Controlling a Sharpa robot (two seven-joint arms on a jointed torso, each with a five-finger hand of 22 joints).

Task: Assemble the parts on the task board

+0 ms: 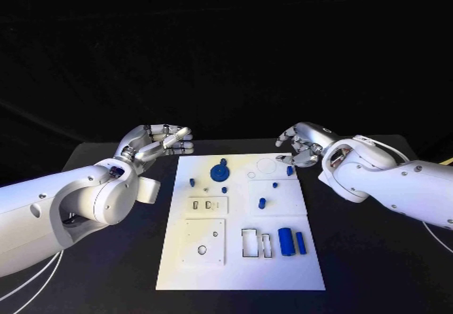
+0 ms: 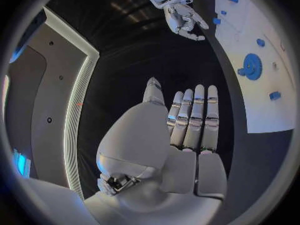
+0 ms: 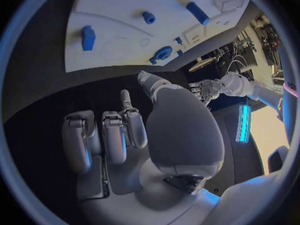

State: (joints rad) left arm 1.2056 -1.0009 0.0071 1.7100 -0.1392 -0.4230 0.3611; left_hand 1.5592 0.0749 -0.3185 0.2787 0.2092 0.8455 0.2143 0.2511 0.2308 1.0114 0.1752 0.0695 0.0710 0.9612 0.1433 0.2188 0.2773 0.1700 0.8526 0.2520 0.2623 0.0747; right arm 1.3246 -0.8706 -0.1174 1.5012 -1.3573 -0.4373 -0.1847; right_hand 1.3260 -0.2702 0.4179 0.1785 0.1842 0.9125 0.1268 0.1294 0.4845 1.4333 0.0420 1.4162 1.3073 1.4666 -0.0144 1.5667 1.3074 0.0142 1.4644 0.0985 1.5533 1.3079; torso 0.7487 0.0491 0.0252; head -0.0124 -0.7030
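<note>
left hand (image 1: 156,145) at 10 o'clock off board (image 1: 241,261), empty, fingers apart | right hand (image 1: 300,145) at 1 o'clock, empty, fingers loosely curled | blue gear (image 1: 220,173) on board

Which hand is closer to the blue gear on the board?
Left. The left hand hovers just off the board's far left corner, near the blue gear; the right hand sits past the far right corner.
</note>
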